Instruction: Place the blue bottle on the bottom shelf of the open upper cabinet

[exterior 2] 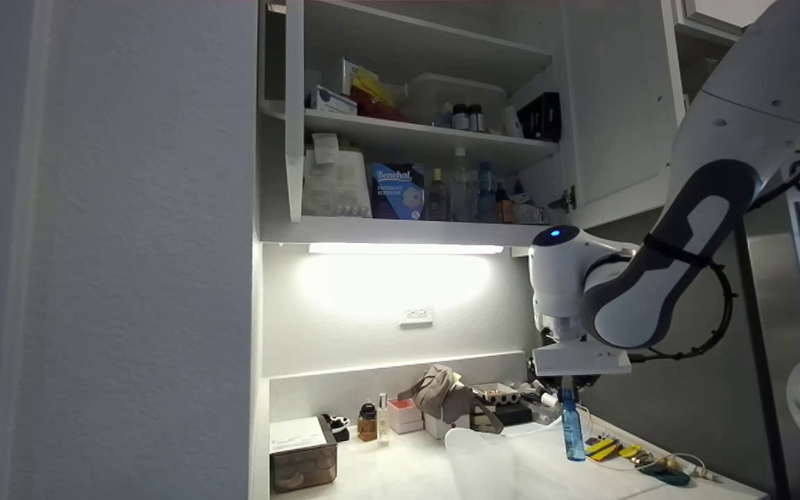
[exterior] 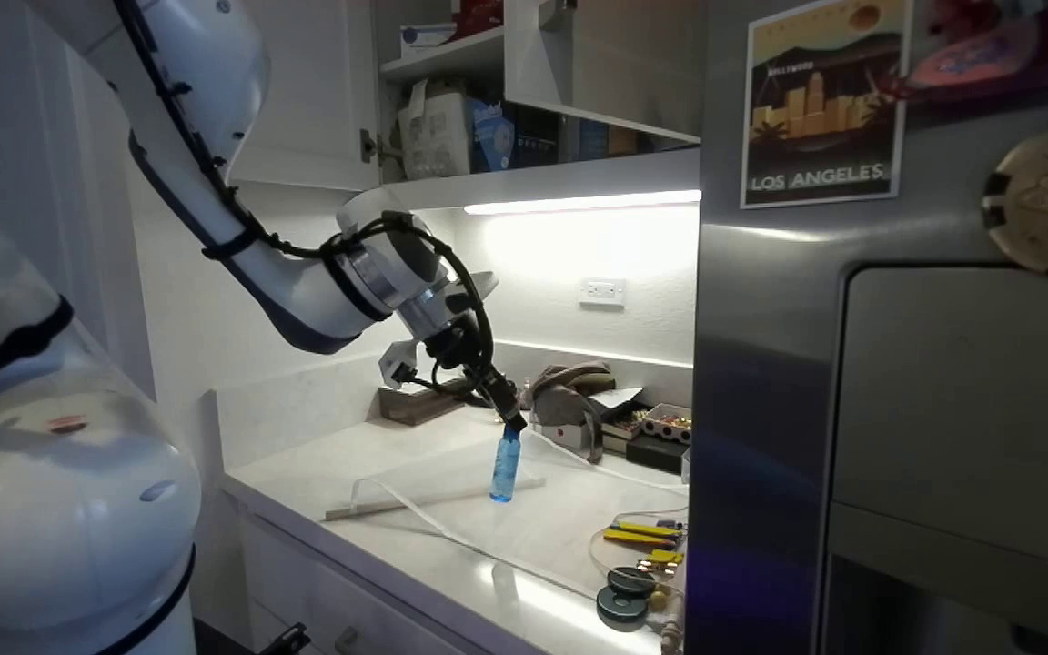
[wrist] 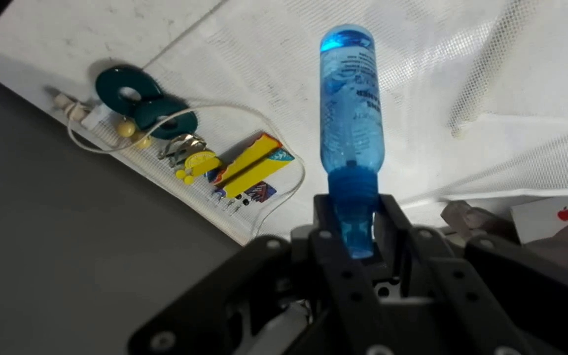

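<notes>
The blue bottle (wrist: 352,108), slim and translucent, points its base away from my gripper (wrist: 354,209) in the wrist view. My fingers (wrist: 396,222) are closed around its narrow cap end. In both exterior views the bottle (exterior: 505,468) hangs slightly tilted below the gripper (exterior 2: 568,384), over the counter; whether its base touches anything cannot be told. Up on the wall, the open upper cabinet (exterior 2: 435,45) shows its shelves. Its bottom shelf (exterior 2: 400,229), above the light strip, carries a whitish bag, a blue mask box and several bottles, well above the gripper's height.
Cabinet doors stand open at either side, one door (exterior 2: 615,104) close to the arm. A steel fridge (exterior: 779,382) borders the counter (exterior: 306,464). Yellow packets (wrist: 254,165), green rings (wrist: 128,91), a cord, white mesh, a grey-brown cloth (exterior: 569,391) and small boxes lie on it.
</notes>
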Available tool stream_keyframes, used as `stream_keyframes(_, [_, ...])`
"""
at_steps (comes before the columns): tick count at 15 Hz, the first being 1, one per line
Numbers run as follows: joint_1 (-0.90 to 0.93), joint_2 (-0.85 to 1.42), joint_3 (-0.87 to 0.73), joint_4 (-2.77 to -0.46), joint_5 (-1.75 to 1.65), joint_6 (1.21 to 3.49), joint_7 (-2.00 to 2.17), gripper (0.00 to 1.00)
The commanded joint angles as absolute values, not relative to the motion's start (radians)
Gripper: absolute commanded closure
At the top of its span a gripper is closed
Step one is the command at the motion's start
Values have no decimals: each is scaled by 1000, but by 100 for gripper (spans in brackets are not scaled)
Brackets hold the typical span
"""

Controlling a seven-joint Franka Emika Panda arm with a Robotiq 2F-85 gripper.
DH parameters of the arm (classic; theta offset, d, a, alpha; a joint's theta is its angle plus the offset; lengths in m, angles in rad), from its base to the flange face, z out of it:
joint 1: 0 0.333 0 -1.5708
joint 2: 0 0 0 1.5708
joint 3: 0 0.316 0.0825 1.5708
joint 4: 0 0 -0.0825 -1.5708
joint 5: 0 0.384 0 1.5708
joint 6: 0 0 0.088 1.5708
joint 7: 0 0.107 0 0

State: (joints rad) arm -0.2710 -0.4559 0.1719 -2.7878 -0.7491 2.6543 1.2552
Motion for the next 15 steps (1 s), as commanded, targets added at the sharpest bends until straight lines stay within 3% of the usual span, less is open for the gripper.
stream_keyframes(1, [-333,-478,236,-2786,-893,2690,1527,94])
stream_keyframes(7, [-396,-464,347,-2778,-1184,2640,1952,94])
stream_keyframes(15, [-392,-378,408,-2786,-1303,2563,2151,94])
